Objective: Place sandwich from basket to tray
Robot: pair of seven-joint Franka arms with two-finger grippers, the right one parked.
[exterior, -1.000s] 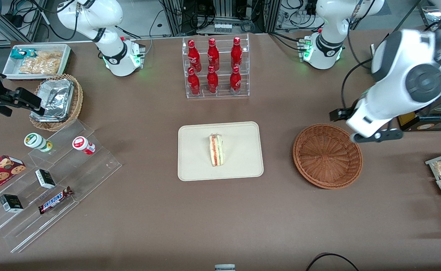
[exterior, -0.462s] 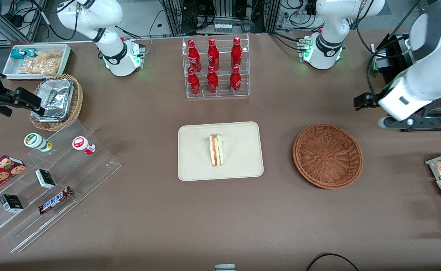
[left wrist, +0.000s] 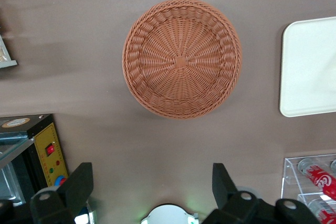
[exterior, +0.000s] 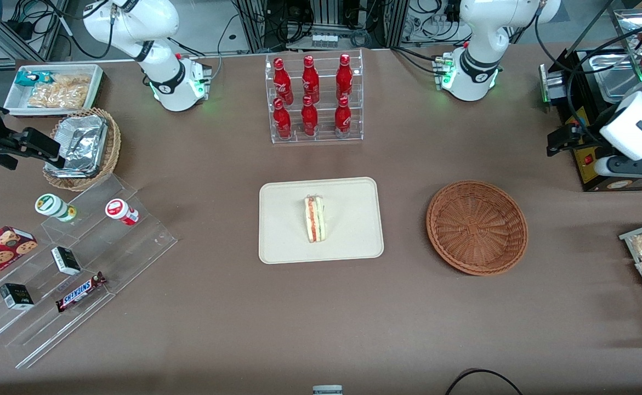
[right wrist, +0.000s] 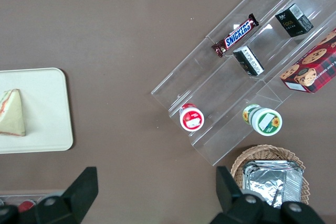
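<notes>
Brown table carries everything. Flat rectangular cream-beige tray sits mid-table, in front of the clear acrylic rack of red bottles and nearer the front camera than it. Round reddish-brown woven wicker basket sits beside the tray toward the working arm's end, apart from it, nothing inside; wrist view shows its bare weave. Small triangular sandwich of white bread with red and green filling lies flat on the tray, near its centre, filling edge up; parked arm's wrist view shows it on the tray too. Tool is high above the table at the working arm's end, over the black box with the yellow panel, well apart from the basket and farther from the front camera. Its fingers are spread wide, nothing between them.
</notes>
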